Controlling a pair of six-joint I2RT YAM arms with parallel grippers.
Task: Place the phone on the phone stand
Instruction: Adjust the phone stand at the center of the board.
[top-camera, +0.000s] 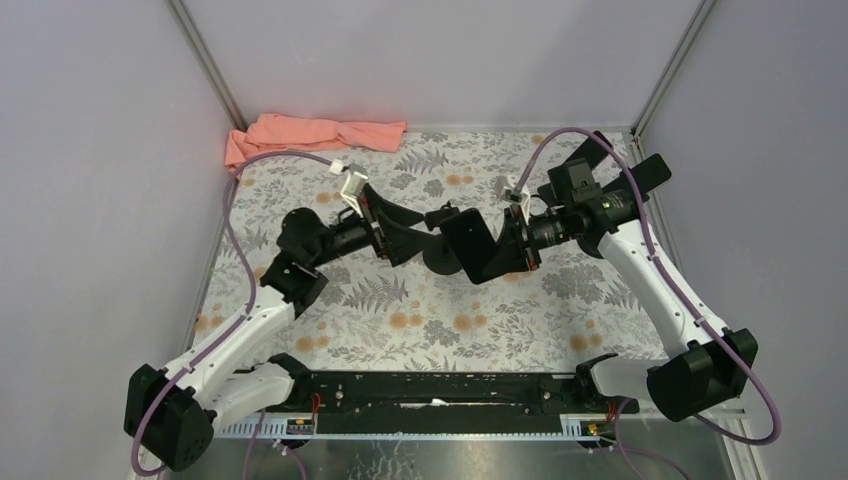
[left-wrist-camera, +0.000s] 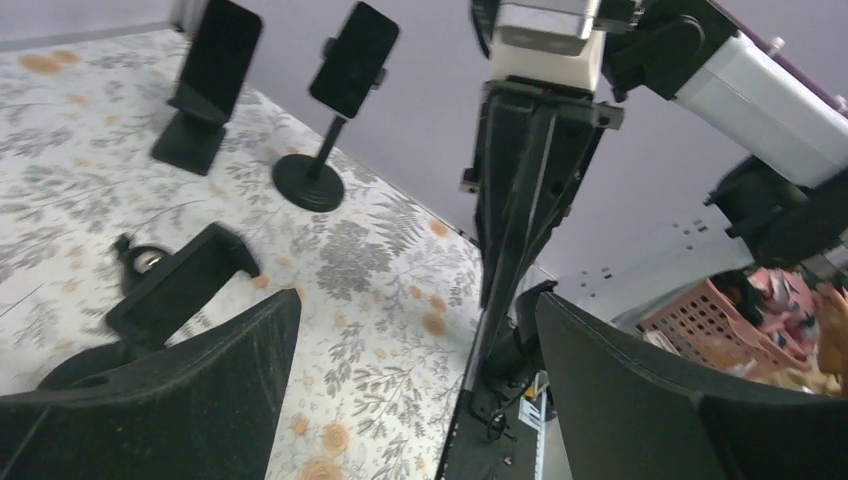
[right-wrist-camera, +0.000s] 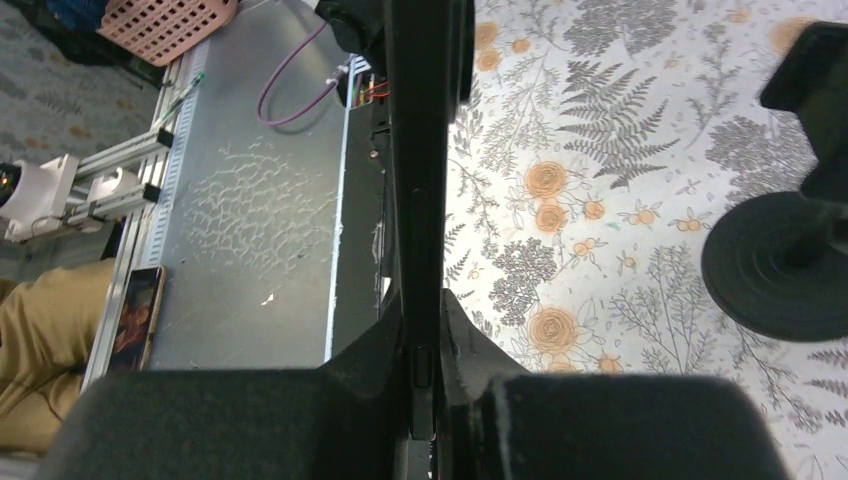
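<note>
Phone (right-wrist-camera: 425, 150): you have it pinched edge-on in the right gripper (right-wrist-camera: 425, 360). It is held in the air above the surface (top-camera: 400, 320), just beside the phone stand (top-camera: 440, 258) and not yet on it.
Right gripper: pressed onto the phone's two faces. Its wrist view shows only the thin edge running out from the pads (right-wrist-camera: 250, 420).
Left gripper (left-wrist-camera: 418, 320): spread wide and empty, facing the phone from the other side.
Phone stand: upright on its round base (right-wrist-camera: 775, 270) between the two grippers, with its cradle (left-wrist-camera: 180, 285) vacant.
Collision risk: both grippers crowd one small spot, so a hasty approach could bump the phone into the left gripper or the stand.
Tipping risk: pushing the phone sideways into the cradle may shove or topple the stand.
Alignment risk: if you bring the phone in tilted, it may catch the cradle's arms, then twist in the pinch or drop.
Neighbours: two other stands (left-wrist-camera: 352, 60) that already hold phones sit well apart from yours. Don't mistake them for your target.
</note>
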